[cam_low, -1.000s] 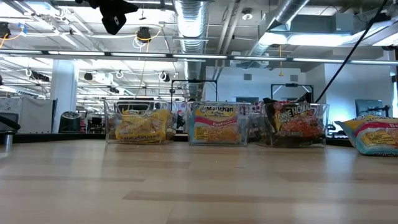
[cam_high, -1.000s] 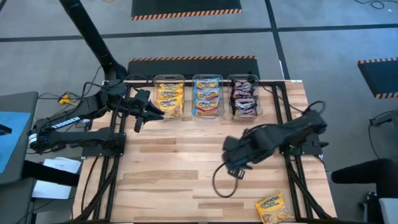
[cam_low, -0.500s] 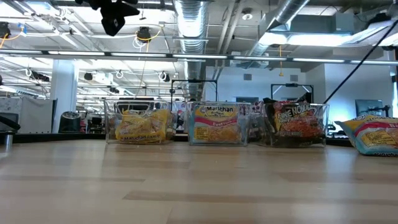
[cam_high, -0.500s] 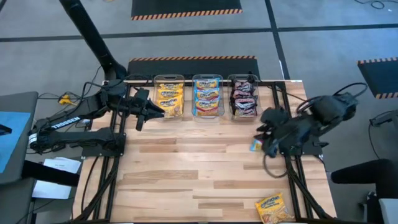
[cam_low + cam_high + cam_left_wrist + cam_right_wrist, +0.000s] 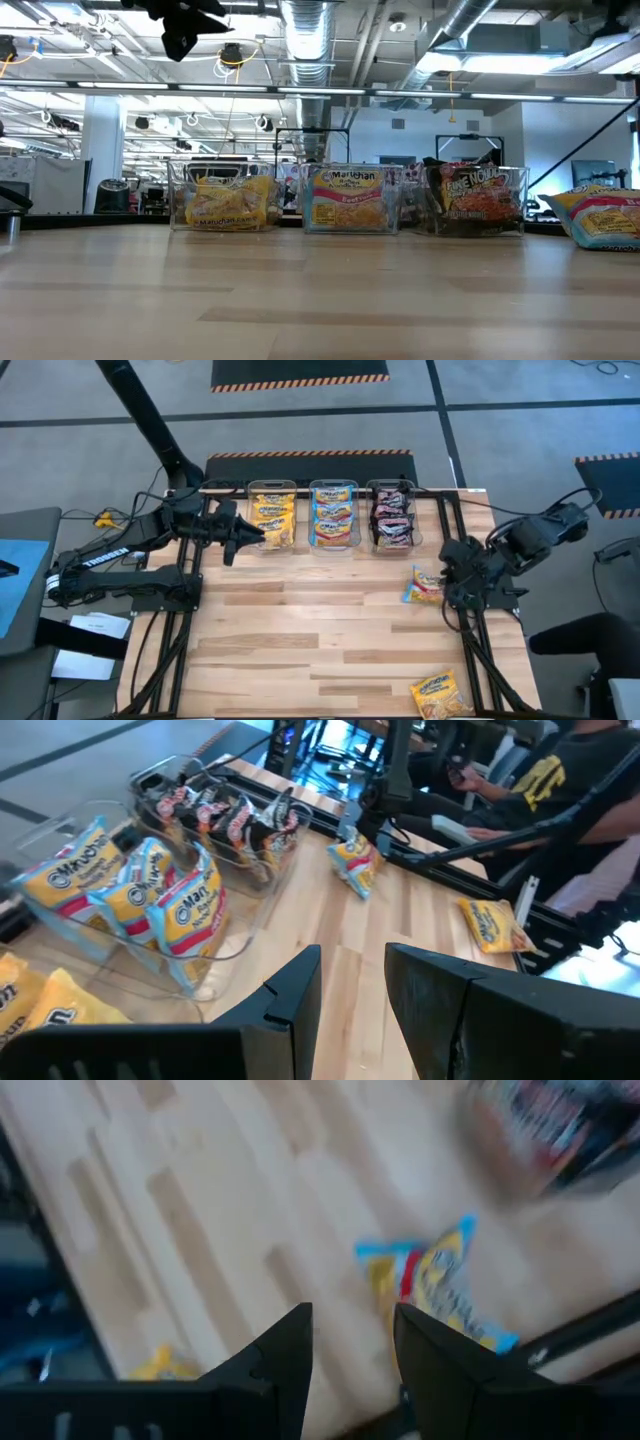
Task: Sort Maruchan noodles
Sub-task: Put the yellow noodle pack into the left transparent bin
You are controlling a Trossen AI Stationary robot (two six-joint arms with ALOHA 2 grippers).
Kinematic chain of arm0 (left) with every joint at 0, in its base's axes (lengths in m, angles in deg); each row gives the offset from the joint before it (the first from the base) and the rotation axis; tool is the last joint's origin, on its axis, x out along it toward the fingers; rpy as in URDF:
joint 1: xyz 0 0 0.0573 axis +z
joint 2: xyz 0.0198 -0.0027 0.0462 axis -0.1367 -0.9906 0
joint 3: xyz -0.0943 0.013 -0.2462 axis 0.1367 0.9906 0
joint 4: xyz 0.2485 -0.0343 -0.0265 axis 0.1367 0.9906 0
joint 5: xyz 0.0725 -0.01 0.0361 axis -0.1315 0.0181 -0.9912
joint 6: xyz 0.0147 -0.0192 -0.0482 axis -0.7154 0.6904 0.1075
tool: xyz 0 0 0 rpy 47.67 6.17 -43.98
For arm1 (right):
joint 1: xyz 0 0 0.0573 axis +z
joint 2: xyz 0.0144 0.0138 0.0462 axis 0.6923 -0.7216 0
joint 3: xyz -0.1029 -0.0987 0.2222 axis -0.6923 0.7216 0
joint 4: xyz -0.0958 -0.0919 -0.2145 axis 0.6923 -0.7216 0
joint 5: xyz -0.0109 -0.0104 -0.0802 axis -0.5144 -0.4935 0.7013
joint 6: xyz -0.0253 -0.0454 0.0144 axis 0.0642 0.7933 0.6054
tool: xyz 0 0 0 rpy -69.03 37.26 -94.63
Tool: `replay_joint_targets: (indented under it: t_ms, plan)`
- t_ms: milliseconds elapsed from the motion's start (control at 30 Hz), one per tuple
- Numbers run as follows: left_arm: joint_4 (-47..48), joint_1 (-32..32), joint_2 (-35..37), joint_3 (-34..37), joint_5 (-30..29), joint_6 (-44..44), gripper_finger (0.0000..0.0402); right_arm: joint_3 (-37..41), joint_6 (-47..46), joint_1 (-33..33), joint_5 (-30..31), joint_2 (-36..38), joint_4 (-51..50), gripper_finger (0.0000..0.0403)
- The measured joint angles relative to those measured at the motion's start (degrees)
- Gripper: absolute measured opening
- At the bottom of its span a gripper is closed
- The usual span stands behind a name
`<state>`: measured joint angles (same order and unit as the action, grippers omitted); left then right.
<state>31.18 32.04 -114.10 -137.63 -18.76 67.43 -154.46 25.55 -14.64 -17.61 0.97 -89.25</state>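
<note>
Three clear bins stand in a row at the table's far edge: yellow-orange packets, light blue and pink packets, dark maroon packets. One light blue packet lies flat on the table in front of the dark bin, also in the right wrist view. A yellow packet lies at the near right corner. My right gripper hovers open just right of the blue packet. My left gripper is open, raised beside the yellow bin's left side.
Dark frame rails run along the right and left sides of the wooden table. In the low view a packet lies at the right, before the bins. People sit beyond the table in the left wrist view.
My right arm has swung from over the table's middle toward the right edge and somewhat toward the far edge, uncovering the light blue packet, which lies on the table. My left gripper has stayed by the yellow bin.
</note>
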Motion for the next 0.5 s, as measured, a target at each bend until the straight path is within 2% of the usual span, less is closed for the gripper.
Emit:
replay_joint_targets:
  t_ms: [133, 333, 500]
  plan:
    - [0.0, 0.0, 0.0, 0.0, -1.4, 0.5, 0.01, 5.3, -0.8, 0.0, -6.8, 2.4, 1.3, 0.0166]
    - [0.0, 0.0, 0.0, 0.0, -3.1, 0.7, 0.01, 10.2, -0.7, 0.0, -14.2, 2.1, 2.4, 0.018]
    - [0.0, 0.0, 0.0, 0.0, -3.3, 1.9, 0.01, 13.2, 1.8, 0.2, -21.5, 0.3, 10.5, 0.0199]
